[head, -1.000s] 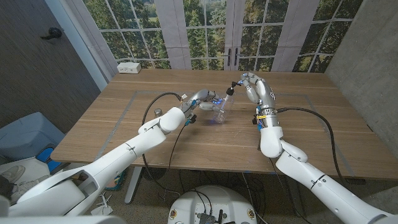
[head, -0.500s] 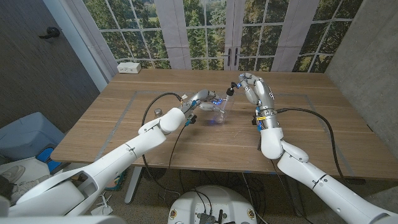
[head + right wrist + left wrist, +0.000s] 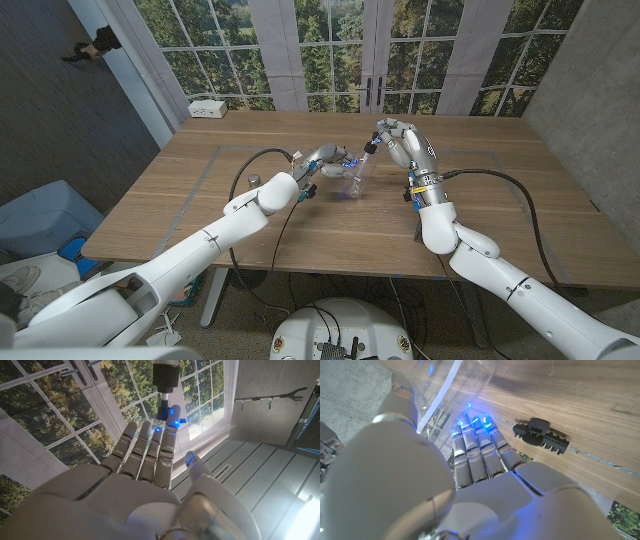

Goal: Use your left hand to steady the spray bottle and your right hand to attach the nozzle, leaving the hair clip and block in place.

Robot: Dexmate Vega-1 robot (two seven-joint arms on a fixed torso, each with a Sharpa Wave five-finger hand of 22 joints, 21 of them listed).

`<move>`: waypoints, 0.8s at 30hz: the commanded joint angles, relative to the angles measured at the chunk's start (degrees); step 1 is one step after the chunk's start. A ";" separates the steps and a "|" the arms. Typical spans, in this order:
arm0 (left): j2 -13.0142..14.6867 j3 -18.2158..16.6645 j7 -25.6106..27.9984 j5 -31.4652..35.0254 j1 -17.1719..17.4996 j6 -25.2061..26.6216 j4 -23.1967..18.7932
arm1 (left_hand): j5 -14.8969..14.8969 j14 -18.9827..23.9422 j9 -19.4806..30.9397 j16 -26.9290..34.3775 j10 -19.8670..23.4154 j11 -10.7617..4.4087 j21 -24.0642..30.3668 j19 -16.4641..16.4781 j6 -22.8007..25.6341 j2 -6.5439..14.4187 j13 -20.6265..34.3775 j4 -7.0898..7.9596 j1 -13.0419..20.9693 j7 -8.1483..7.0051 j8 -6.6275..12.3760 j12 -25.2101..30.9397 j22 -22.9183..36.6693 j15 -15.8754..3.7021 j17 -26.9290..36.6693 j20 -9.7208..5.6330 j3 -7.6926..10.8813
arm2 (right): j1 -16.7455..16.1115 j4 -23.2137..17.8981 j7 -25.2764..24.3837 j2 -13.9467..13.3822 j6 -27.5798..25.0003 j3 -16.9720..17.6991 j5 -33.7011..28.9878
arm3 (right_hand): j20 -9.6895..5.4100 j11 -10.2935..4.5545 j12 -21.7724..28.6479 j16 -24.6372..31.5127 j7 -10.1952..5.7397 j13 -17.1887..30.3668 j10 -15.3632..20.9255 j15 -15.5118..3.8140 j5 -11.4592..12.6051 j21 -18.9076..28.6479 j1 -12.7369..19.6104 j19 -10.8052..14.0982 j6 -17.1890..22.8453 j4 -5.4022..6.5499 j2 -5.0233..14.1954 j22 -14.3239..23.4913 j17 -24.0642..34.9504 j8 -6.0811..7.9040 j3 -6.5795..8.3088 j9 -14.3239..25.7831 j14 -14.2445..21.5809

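Note:
A clear spray bottle stands near the table's middle, and my left hand grips it from the side. In the left wrist view its fingers wrap the clear bottle wall. My right hand holds the nozzle at its fingertips, just above the bottle's top. In the right wrist view the nozzle sits at the fingertips, lit blue. A black hair clip lies on the wood close beyond my left hand.
A small grey object sits on the table left of my left arm. At the back left corner stands a white box. Black cables trail from both wrists across the wood. Windows stand behind the table.
My right hand has shifted slightly left toward the bottle with the nozzle. The left hand and bottle have stayed put.

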 commanded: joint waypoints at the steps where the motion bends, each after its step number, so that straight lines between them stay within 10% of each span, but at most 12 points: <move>1: -0.37 0.61 -0.51 0.25 -0.87 0.32 0.98 | 0.23 0.15 3.44 -0.17 11.05 -9.52 0.41 -0.03 12.36 14.23 3.20 0.11 13.96 -6.15 0.27 0.13 0.01 -9.48 0.11 -1.35 0.69 | 1.76 -0.79 7.47 -1.20 0.10 -0.51 1.86 | 0.04 -0.09 -0.45 -0.18 -0.74 0.24 -1.59 -4.64 -0.22 0.25 0.78 -0.70 -2.26 -0.12 -0.17 0.15 0.27 -0.03 0.50 0.86 -1.07; 24: -0.30 0.52 0.03 0.65 -1.00 -1.42 1.56 | 0.18 -0.11 3.38 -0.18 11.13 -9.55 0.67 -0.15 12.51 14.19 3.15 0.08 14.10 -6.19 0.10 0.04 0.00 -9.52 0.14 -1.41 0.61 | 3.37 1.33 8.80 2.65 -3.74 0.21 7.13 | 1.06 0.94 -0.85 -0.31 0.08 0.19 -4.56 -3.12 -1.13 0.31 -0.73 -1.22 -9.31 -0.28 -1.39 0.07 0.30 -1.78 -0.99 3.25 -2.91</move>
